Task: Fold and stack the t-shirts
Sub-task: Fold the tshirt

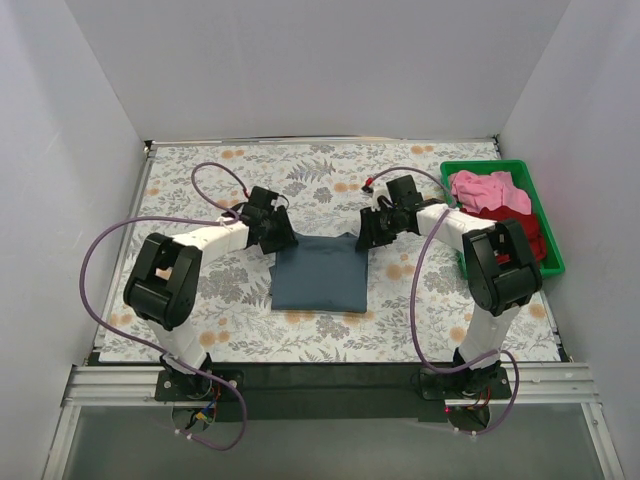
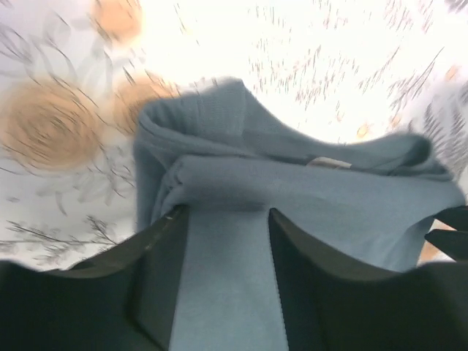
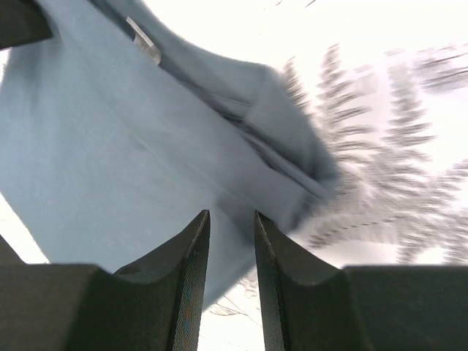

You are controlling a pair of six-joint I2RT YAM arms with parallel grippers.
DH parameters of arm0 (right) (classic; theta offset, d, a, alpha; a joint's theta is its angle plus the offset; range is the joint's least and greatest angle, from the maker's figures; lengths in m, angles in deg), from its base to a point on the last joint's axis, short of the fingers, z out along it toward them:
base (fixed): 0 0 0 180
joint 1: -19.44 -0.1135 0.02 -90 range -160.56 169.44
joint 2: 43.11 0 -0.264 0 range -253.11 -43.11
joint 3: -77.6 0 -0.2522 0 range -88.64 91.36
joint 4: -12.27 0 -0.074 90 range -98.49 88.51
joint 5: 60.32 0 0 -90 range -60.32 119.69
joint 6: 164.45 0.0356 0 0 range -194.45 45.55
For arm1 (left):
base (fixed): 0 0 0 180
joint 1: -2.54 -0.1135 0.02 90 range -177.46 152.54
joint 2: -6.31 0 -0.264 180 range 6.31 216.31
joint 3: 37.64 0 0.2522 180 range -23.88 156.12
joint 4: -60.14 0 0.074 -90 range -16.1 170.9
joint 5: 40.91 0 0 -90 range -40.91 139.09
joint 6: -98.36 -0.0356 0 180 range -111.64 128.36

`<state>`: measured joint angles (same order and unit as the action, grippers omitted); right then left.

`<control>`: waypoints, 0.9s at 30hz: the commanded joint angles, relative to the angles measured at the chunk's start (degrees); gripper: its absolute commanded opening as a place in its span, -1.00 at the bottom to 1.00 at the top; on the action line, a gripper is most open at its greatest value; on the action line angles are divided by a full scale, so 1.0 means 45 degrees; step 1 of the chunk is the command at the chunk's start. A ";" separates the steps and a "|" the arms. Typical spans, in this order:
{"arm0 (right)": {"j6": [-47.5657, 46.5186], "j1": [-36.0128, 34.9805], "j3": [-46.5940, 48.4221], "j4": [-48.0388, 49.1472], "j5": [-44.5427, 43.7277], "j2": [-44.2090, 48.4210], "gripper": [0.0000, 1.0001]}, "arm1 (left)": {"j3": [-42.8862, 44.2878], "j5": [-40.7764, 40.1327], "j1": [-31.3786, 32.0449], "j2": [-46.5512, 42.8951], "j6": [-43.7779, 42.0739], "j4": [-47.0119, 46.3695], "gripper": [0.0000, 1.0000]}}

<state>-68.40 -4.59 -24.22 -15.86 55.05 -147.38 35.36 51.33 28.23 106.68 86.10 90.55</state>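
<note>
The slate blue-grey t-shirt (image 1: 318, 272) lies folded into a rectangle in the middle of the table. My left gripper (image 1: 283, 238) is at its far left corner. In the left wrist view the jaws (image 2: 227, 210) stand apart just over the shirt (image 2: 329, 197). My right gripper (image 1: 366, 238) is at the far right corner. In the right wrist view its jaws (image 3: 231, 213) are slightly apart with nothing between them, over the edge of the shirt (image 3: 95, 146). The pink t-shirt (image 1: 490, 190) and the dark red t-shirt (image 1: 522, 230) lie crumpled in the bin.
The green plastic bin (image 1: 500, 166) stands at the right edge of the floral tablecloth (image 1: 200, 300). White walls close in the table on the left, back and right. Purple cables loop beside both arms.
</note>
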 commanded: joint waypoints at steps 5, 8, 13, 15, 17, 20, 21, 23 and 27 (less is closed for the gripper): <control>0.1408 0.0477 0.0119 0.1843 0.1939 0.1195 -0.36 | 0.0039 0.1494 -0.0319 -0.1620 0.0419 -0.0512 0.18; 0.2327 0.0458 -0.0525 0.3482 0.2467 0.1394 -0.35 | -0.0508 0.1534 -0.0319 -0.2150 0.0693 -0.1389 0.19; 0.3127 0.0555 -0.0761 0.5084 0.3094 0.0302 -0.36 | -0.0626 0.1104 -0.0377 -0.1020 0.1396 -0.2116 -0.06; 0.3285 0.0691 -0.1034 0.5593 0.3346 -0.0401 -0.36 | -0.0626 0.1065 -0.0553 -0.0063 0.1805 -0.2370 -0.15; 0.3481 0.0828 -0.1210 0.6355 0.3464 -0.1160 -0.37 | -0.0684 0.1201 -0.0844 0.0755 0.2022 -0.2933 -0.18; 0.3423 0.1238 -0.1250 0.6982 0.3699 -0.2273 -0.38 | -0.0568 0.1493 -0.1196 0.1558 0.2179 -0.3443 -0.20; 0.3365 0.1452 -0.1076 0.7041 0.3777 -0.2530 -0.39 | -0.0277 0.1572 -0.1256 0.2044 0.2179 -0.3445 -0.20; 0.3247 0.1668 -0.0880 0.7061 0.3875 -0.2999 -0.40 | -0.0022 0.1825 -0.1373 0.2283 0.2101 -0.3425 -0.20; 0.3461 0.1864 -0.0683 0.7002 0.4402 -0.2301 -0.41 | 0.0116 0.1943 -0.1393 0.1525 0.1613 -0.3191 -0.06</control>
<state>-51.99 3.02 -28.19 14.85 75.73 -158.77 36.13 62.53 22.53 114.53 95.82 73.13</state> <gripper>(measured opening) 0.295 0.445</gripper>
